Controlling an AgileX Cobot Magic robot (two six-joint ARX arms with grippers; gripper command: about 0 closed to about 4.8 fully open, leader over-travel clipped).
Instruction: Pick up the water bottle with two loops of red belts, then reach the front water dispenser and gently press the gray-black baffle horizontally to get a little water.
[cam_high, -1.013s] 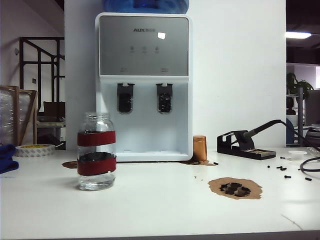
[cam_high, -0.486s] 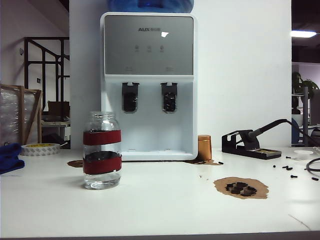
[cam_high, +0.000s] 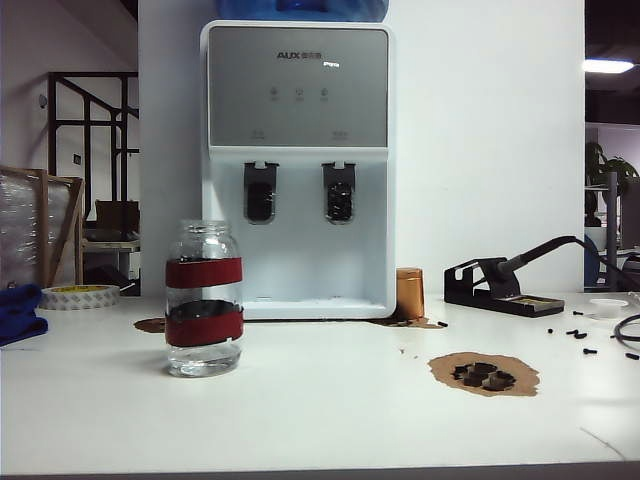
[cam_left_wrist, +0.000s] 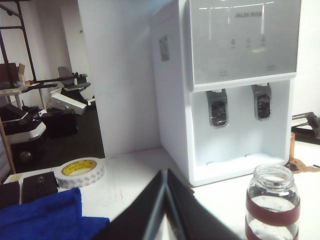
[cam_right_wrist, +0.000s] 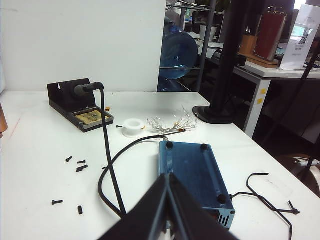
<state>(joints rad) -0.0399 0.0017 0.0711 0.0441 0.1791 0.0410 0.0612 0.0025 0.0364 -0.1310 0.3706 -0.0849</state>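
The water bottle (cam_high: 204, 300) is a clear glass jar with two dark-red bands, standing upright and open-mouthed on the white table, left of centre. Behind it stands the white water dispenser (cam_high: 297, 170) with two gray-black baffles (cam_high: 259, 193) (cam_high: 338, 193) under its silver panel. Neither arm shows in the exterior view. In the left wrist view my left gripper (cam_left_wrist: 165, 172) is shut and empty, short of the water bottle (cam_left_wrist: 272, 210) and the water dispenser (cam_left_wrist: 235, 90). My right gripper (cam_right_wrist: 168, 176) is shut and empty too, over a blue box, with bottle and dispenser out of its view.
A tape roll (cam_high: 80, 297) and blue cloth (cam_high: 15, 315) lie at the table's left end. Right of the dispenser: a copper cylinder (cam_high: 409, 293), a soldering-iron stand (cam_high: 495, 285), a brown patch with black pieces (cam_high: 483, 374), loose screws (cam_high: 575, 335). A blue box (cam_right_wrist: 197, 175) and black cable (cam_right_wrist: 107, 165) lie beyond.
The whole exterior picture has slid slightly to the right since a second ago; the bottle and dispenser keep their places relative to each other.
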